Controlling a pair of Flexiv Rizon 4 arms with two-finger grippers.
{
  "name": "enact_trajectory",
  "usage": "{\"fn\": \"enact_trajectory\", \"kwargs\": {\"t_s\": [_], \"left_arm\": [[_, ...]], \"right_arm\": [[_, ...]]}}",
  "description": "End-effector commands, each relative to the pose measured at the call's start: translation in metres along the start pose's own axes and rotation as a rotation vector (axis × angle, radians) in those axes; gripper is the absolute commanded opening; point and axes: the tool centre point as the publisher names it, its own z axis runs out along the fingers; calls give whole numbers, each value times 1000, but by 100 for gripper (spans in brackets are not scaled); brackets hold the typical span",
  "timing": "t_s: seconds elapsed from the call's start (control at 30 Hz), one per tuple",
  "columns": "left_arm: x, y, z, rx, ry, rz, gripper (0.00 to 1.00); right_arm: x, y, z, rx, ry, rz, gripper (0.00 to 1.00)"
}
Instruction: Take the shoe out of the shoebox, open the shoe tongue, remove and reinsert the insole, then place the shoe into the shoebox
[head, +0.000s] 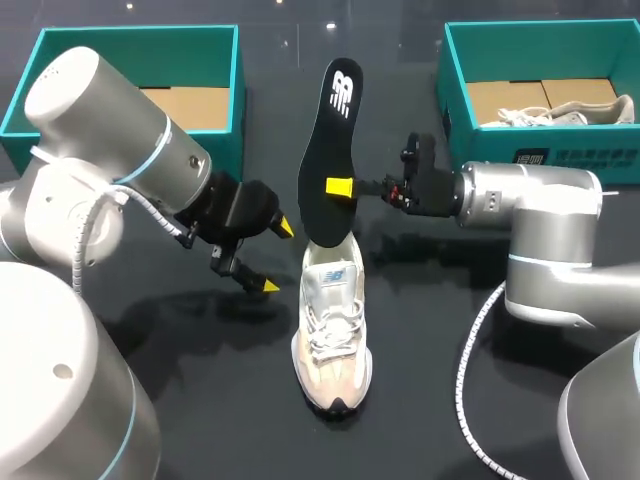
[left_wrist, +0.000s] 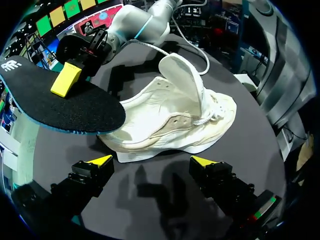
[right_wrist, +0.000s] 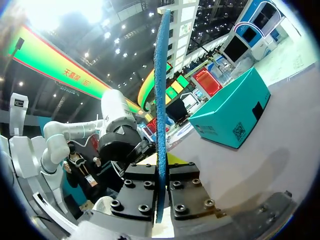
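A white and beige shoe (head: 332, 330) stands on the black table, toe toward the near edge, tongue pulled open (left_wrist: 182, 80). Above its heel a black insole (head: 335, 130) is held upright, and my right gripper (head: 340, 187) is shut on its lower half. In the right wrist view the insole (right_wrist: 161, 100) shows edge-on between the pressed fingers (right_wrist: 161, 190). My left gripper (head: 277, 257) hangs open just left of the shoe's heel; in its own view the shoe (left_wrist: 170, 125) lies ahead of the spread yellow tips (left_wrist: 152, 162), with the insole (left_wrist: 60, 107) over the heel.
A teal shoebox (head: 236, 90) with a cardboard floor stands at the back left. Another teal shoebox (head: 450, 95) at the back right holds a second pale shoe (head: 560, 112). My right arm's cable (head: 470, 390) loops over the table right of the shoe.
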Motion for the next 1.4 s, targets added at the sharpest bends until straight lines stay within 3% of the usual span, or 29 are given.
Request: {"fn": "enact_trajectory", "kwargs": {"t_s": [0.03, 0.2, 0.7, 1.4], "left_arm": [[0, -1, 4, -13, -5, -21, 100], [-2, -3, 11, 13, -1, -95, 100], [-11, -4, 13, -22, -35, -96, 100], [-14, -2, 17, -25, -37, -97, 100]], "right_arm": [[0, -1, 1, 3, 0, 1, 0], [-1, -2, 0, -1, 7, 0, 0], [2, -16, -5, -3, -25, -17, 0], [-4, -16, -8, -3, -93, -64, 0]]}}
